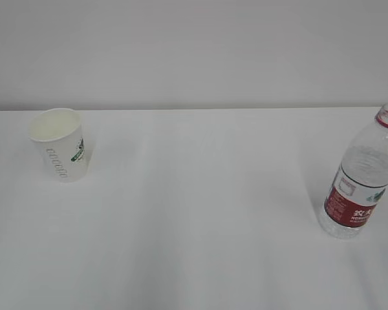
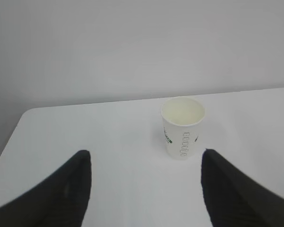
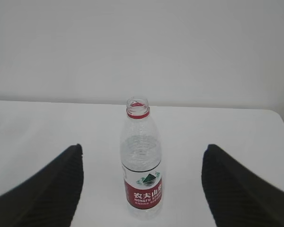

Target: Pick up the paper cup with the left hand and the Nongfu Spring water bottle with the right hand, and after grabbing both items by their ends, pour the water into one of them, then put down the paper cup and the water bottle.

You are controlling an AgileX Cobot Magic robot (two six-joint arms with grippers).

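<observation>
The paper cup stands upright near the table's far left edge in the exterior view, and the Nongfu Spring water bottle stands uncapped right at the right edge, well apart from it; neither arm shows here, so nothing is lifted and grasping, pouring and setting down all look still to come. Over to the left wrist view: the left hand is spread wide and empty, the cup upright beyond the fingertips and a little right of centre, the rounded far left corner close by, bare table all round. Now the right wrist view: the right hand gapes open too, gripping nothing, the bottle upright between the fingers' line of approach, cap off, water about two-thirds up, and the far right corner leaves plenty of room.
</observation>
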